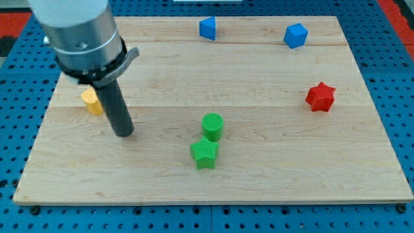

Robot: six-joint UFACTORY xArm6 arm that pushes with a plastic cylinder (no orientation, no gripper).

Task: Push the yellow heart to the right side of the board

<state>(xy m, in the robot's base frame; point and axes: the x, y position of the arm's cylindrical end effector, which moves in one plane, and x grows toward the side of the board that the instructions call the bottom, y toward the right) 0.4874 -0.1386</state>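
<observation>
Because my tip [124,133] rests on the board [272,188] just right of the yellow heart [92,101] (half hidden behind the rod), pushing now sends it leftward; I carry no claw. Rounding it risks clipping; the green cylinder [212,125] and green star [204,153] sit well to its right, where a low push could catch them.

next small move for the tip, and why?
Probably shift my tip around to the view's left of the yellow block, partly hidden behind the rod, its shape unclear. The tip now sits to the block's lower right, on the side it must travel toward, so pushing from here would send it the wrong way. The green cylinder and green star lie further right.
</observation>
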